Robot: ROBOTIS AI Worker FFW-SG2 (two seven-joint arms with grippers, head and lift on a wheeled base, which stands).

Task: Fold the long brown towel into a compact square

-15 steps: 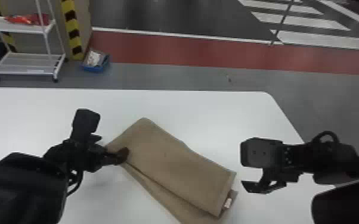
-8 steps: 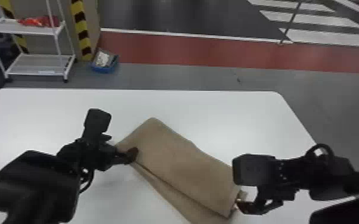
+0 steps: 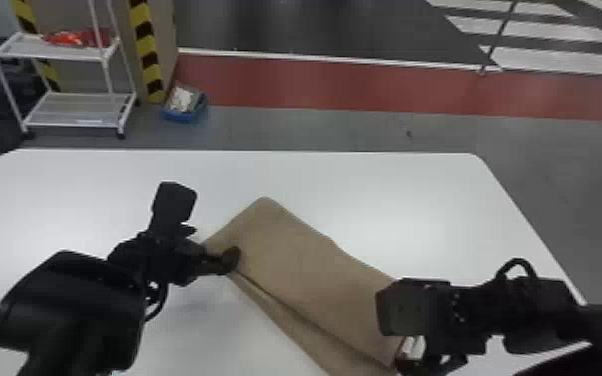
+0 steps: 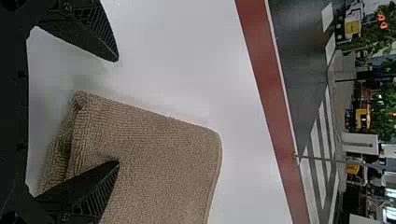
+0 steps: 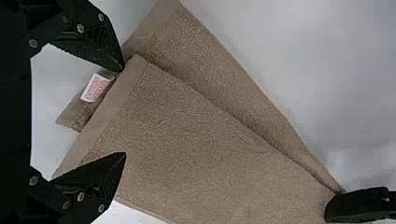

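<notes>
Towel on the desk, progress check. The brown towel lies slantwise on the white desk, between the two arms, doubled at least once by the look of it: one broad layer on top, a strip of another showing along the side nearer the robot. Layers do not line up; the hemmed end of the top one sits skewed against what is beneath, and a small white label pokes out there. Outline is a long, uneven piece, nothing like a square. Left hand at the far-left end, fingers spread wide, one of them against the cloth by the bunched side fold, the other over bare desk; no pinch. Right hand over the hemmed end, fingers also well apart, one tip right by the hem's corner, whether touching I can't tell. My reading: the first lengthwise doubling is roughly made, and the work in hand is tidying or catching that labelled end. Left to do: even up the edges, bring one end across to the other, perhaps once more, then press flat. I'd put it around midway at best. How many layers lie underneath, cannot tell.
</notes>
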